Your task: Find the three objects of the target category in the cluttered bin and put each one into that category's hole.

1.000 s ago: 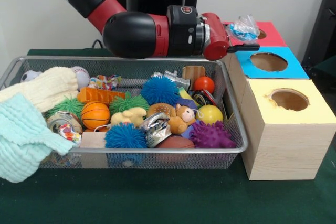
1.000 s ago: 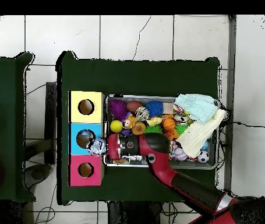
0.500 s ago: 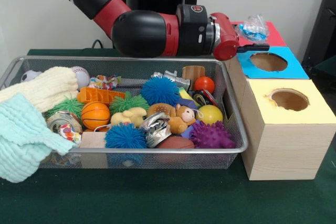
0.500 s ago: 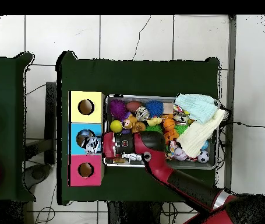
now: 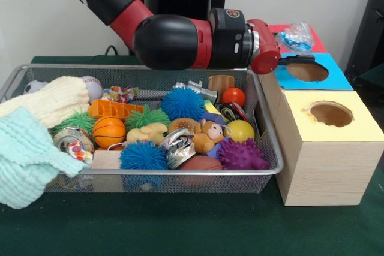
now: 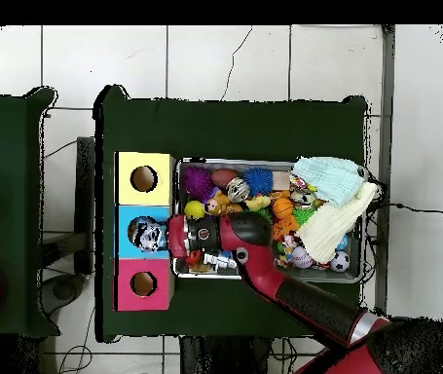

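Note:
My gripper (image 5: 300, 51) is shut on a crumpled clear plastic bag with blue print (image 5: 297, 35). It holds the bag above the hole of the blue-topped box (image 5: 336, 79). In the overhead view the bag (image 6: 146, 234) covers the hole of the blue-topped box (image 6: 129, 248), with the gripper (image 6: 155, 235) at its right. The red-topped box (image 5: 315, 43) stands behind it and the yellow-topped box (image 5: 360, 127) in front. The wire mesh bin (image 5: 150, 68) lies beside the boxes, full of toys. My arm reaches over its far rim.
In the bin are a cream towel (image 5: 51, 97), a mint cloth (image 5: 24, 154), blue spiky balls (image 5: 183, 103), a small basketball (image 5: 108, 131), a yellow ball (image 5: 240, 130) and a purple spiky toy (image 5: 240, 155). Another table (image 6: 1, 214) with coloured discs stands at the overhead view's left.
My gripper has moved with the plastic bag from the bin's edge out over the blue-topped box, and the bag now sits above its hole.

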Robot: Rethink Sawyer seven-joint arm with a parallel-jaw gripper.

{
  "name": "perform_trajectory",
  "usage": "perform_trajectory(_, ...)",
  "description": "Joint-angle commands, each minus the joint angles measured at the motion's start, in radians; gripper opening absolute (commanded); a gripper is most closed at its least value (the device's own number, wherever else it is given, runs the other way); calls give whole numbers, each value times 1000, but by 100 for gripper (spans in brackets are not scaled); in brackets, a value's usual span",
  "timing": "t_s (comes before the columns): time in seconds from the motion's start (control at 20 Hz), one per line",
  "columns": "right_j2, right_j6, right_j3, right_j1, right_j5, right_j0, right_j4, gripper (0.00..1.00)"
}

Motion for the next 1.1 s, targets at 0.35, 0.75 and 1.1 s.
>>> perform_trajectory(0.35, -96, 51, -246, 10, 21, 76, 16, 100)
perform_trajectory(0.75, -197, 32, -292, -20, -45, 143, -78, 100)
perform_trajectory(1.1, -264, 42, -325, -41, -93, 193, -151, 100)
